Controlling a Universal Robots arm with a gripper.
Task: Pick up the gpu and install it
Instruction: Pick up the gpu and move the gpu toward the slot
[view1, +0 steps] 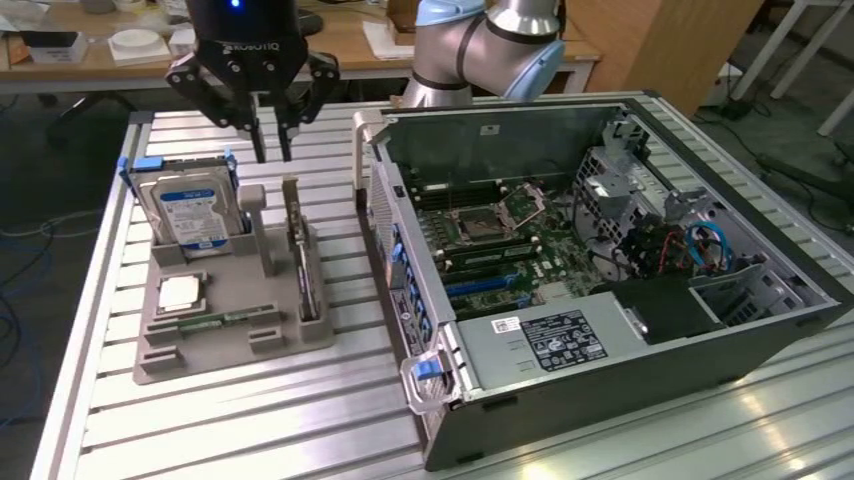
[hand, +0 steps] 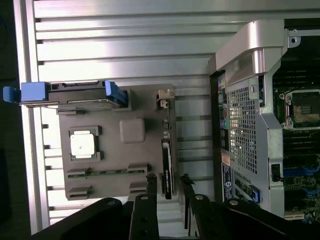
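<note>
Aluminium slats make up the bench (view1: 94, 330), which carries two main items. The larger is the computer case (view1: 601, 400), lying on its side with the panel off. This leaves the motherboard (view1: 501, 235) facing up, with its slots reachable from above. A white and black label on the power supply (view1: 561, 335) carries print too small to read. Behind the case rises the robot arm (view1: 474, 40).

To the exterior view's left of the case sits a grey moulded holder (view1: 220, 355). It has a pocket for each part, evidently so that every piece is presented in a fixed pose. The hard drive (view1: 194, 205) stands upright between blue rails; its blue label cannot be read. The gpu (view1: 304, 265) stands on its long edge in a narrow slot along the holder's side nearest the case. Its metal bracket is at the hard-drive end and its top edge is exposed for a grasp from above. It has not yet been lifted. A processor (view1: 180, 292) lies flat, and a memory stick (view1: 224, 320) rests in its groove.

The end effector (view1: 271, 155) hangs above the holder, clear of every part. White lettering on its body reads as ROBOTIQ. It is parted to a moderate gap and holds nothing. In the wrist view its fingers (hand: 150, 182) stand either side of the gpu's line, which suggests alignment for a grasp.
</note>
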